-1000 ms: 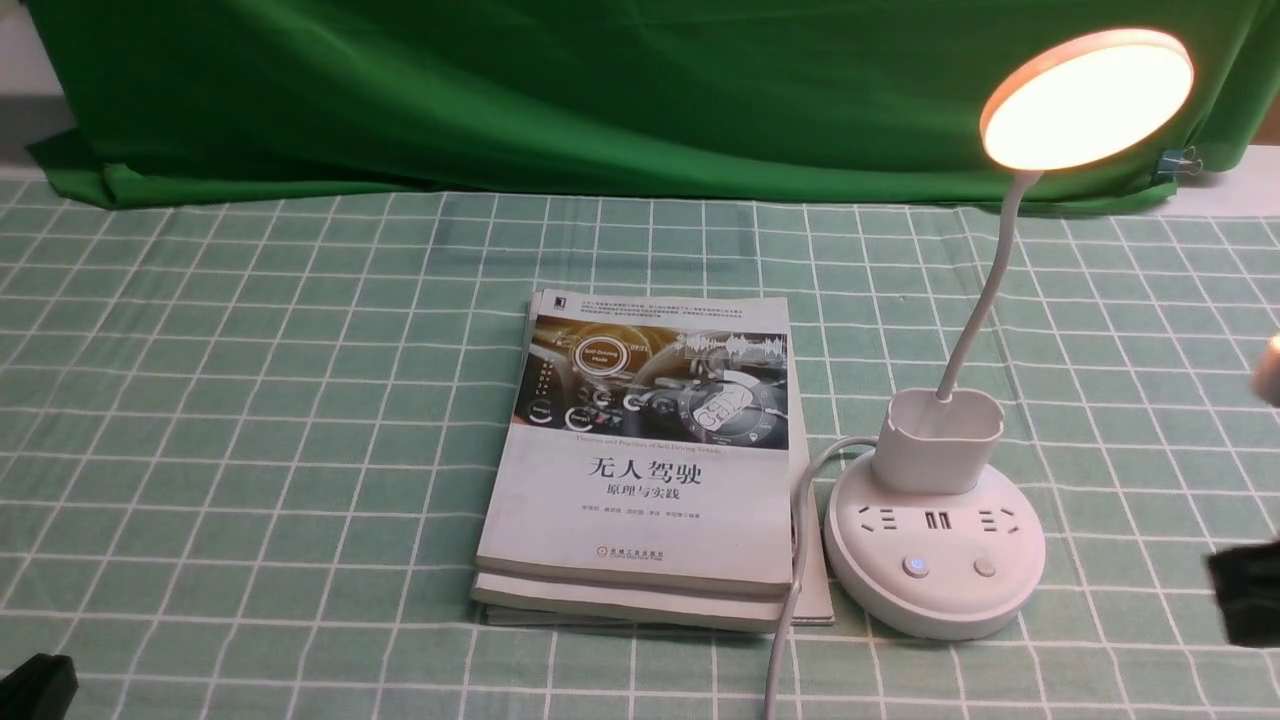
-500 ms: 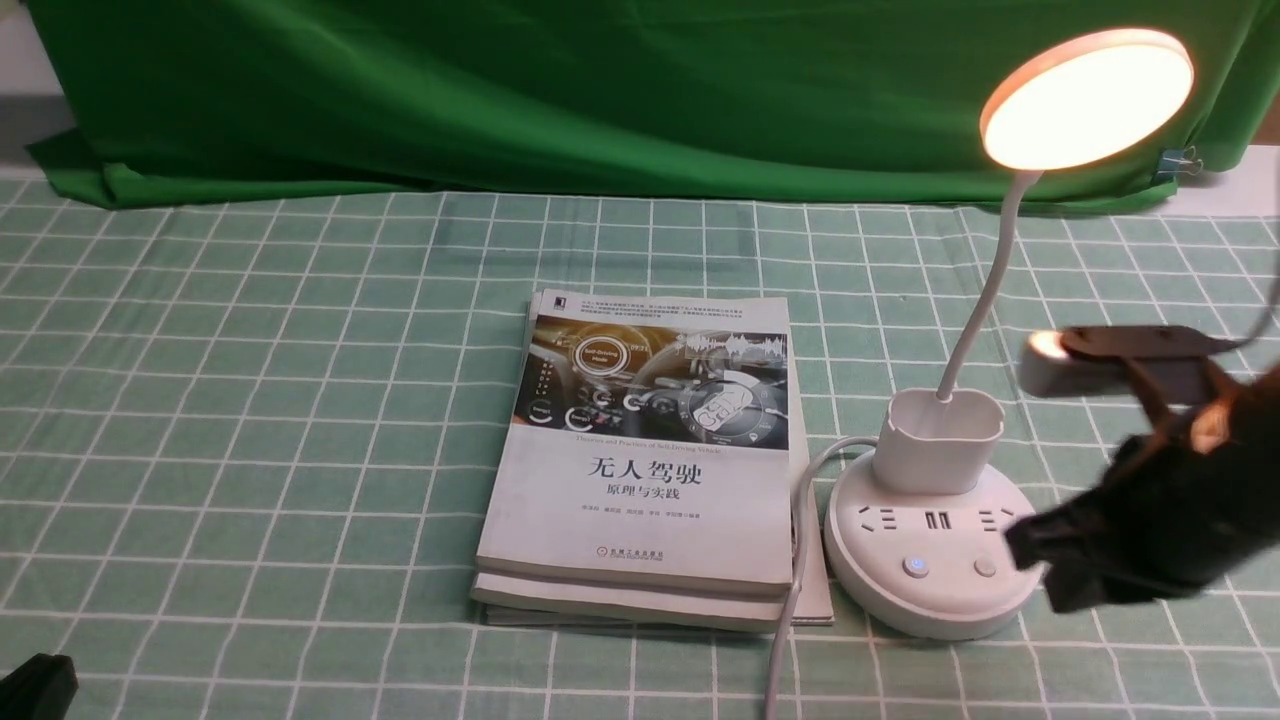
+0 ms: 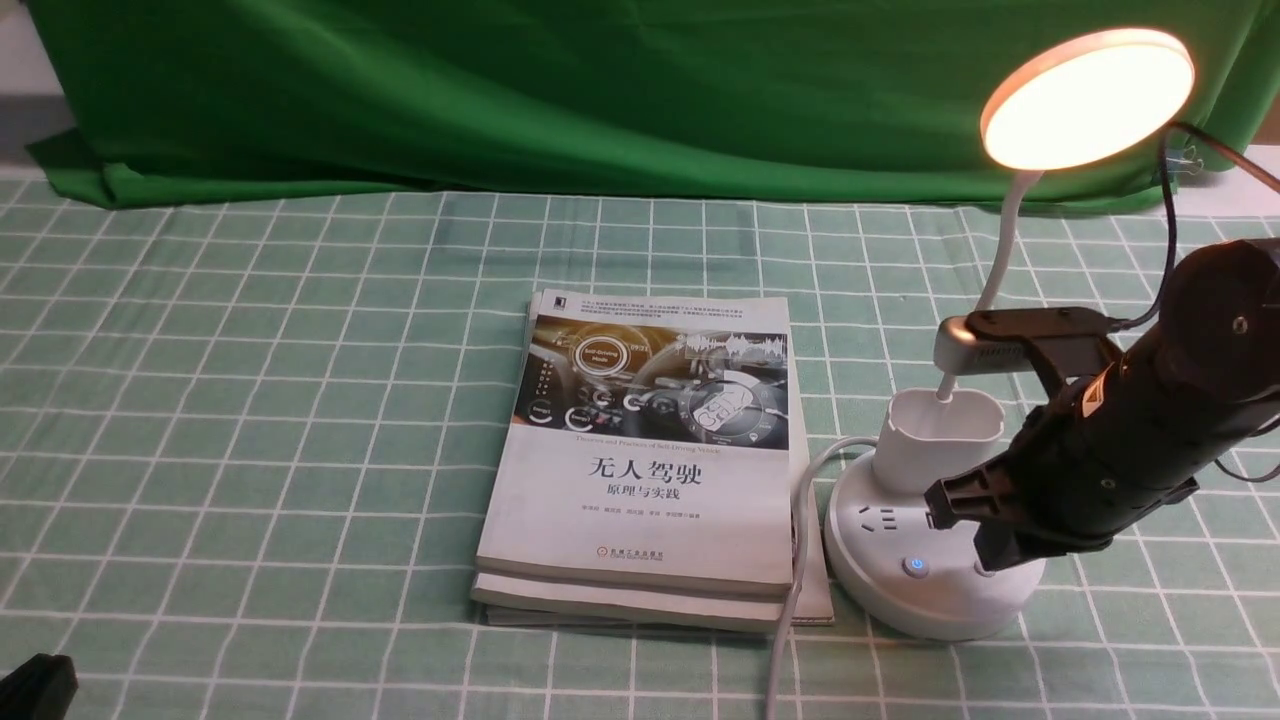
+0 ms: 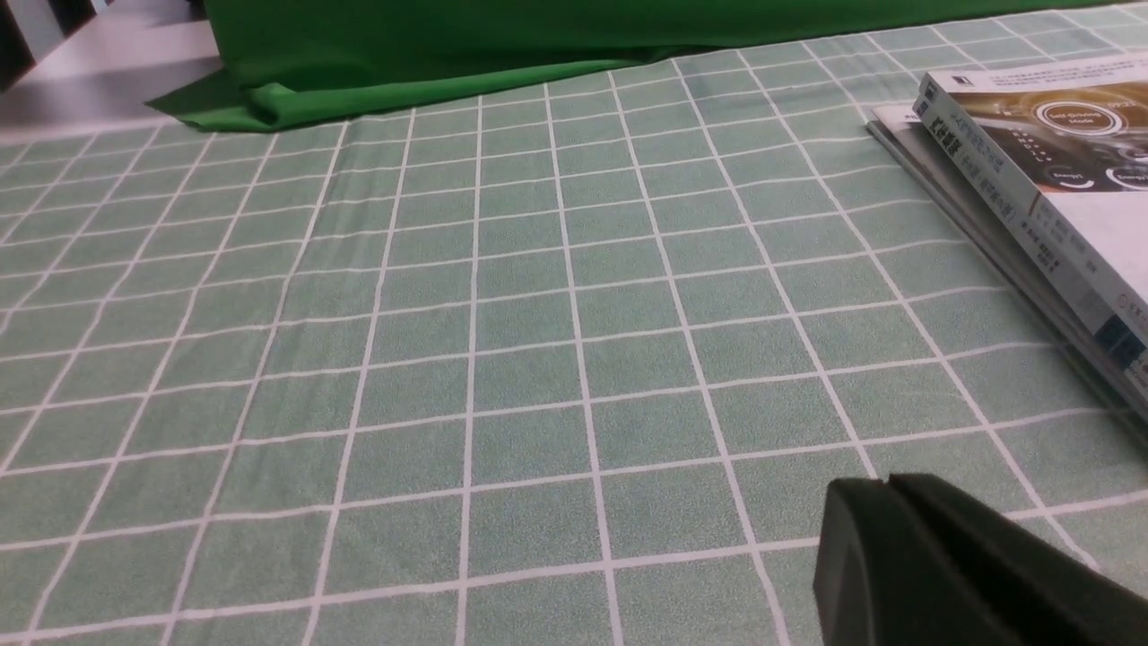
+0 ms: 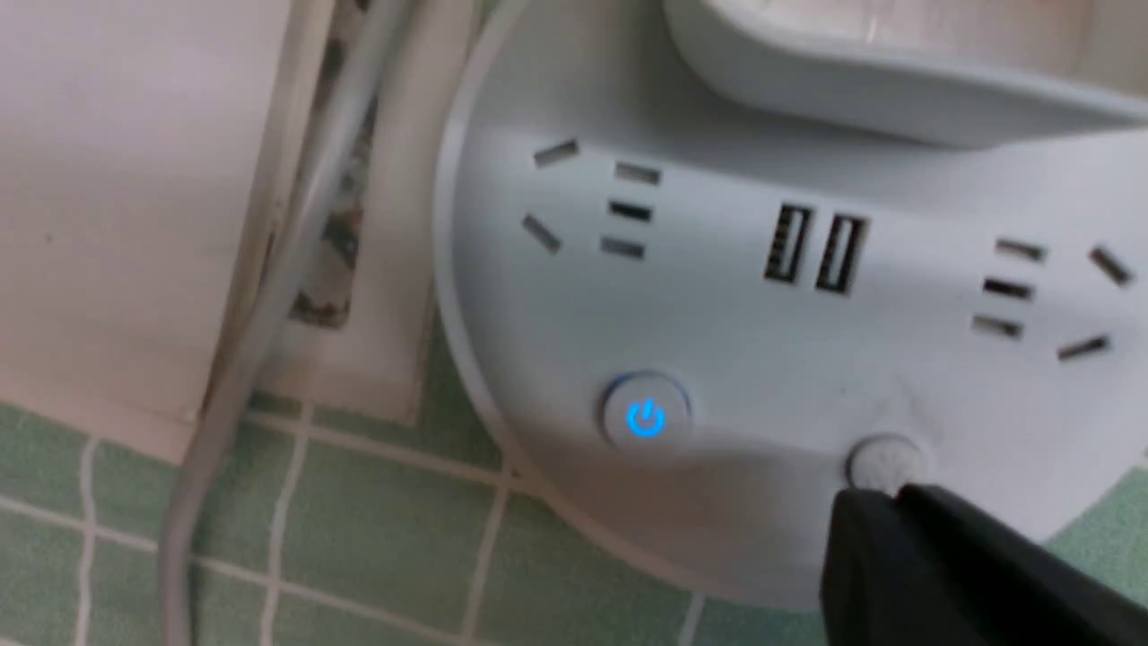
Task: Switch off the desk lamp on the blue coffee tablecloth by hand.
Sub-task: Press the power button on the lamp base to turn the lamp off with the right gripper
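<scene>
Gridded cloth (image 3: 300,400) lies beneath the round-based lamp (image 3: 850,530), its 1 disc glowing, right jaws (image 3: 985,570) pressed together.

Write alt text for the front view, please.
A glowing desk lamp stands on a pale green gridded tablecloth, a black robot gripper reaching over its base from the right. Beside the lamp lies a stack of books; a green cloth hangs behind.

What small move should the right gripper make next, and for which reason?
Probably the right gripper should ease down onto the plain button of the desk lamp: its closed fingertips appear right beside that button, and the lamp head is glowing. Whether they already touch, I cannot tell.
</scene>
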{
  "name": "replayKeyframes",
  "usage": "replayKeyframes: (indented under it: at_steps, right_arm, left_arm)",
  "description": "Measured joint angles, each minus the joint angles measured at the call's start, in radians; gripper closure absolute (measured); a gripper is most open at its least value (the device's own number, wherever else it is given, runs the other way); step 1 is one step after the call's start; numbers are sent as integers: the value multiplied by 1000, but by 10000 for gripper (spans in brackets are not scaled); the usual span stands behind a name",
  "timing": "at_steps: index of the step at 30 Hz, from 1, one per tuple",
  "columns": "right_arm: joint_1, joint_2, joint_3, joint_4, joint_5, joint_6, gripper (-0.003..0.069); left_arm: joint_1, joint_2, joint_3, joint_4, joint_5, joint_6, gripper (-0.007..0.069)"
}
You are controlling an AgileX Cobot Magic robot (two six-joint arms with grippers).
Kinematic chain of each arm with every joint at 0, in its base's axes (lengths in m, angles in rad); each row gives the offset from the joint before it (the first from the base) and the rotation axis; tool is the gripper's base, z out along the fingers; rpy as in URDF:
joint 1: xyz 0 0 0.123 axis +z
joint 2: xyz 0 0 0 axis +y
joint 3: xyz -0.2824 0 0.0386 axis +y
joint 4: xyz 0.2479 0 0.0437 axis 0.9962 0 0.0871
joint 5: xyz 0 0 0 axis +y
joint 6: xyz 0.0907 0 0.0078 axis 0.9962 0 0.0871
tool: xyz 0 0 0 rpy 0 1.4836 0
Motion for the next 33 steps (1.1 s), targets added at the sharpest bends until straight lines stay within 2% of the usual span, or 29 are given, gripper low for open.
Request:
replayKeyframes:
  at_steps: [13, 26, 33]
  right_arm:
    - [0, 77, -7, 0, -26, 0, 628]
    - [0, -18, -7, -7, -34, 0, 628]
    - [0, 17, -6, -18, -35, 0, 628]
  left_arm:
    - [0, 0, 0, 0, 0, 0, 624]
    - [0, 0, 0, 0, 0, 0, 624]
    - [0, 0, 0, 0, 0, 0, 624]
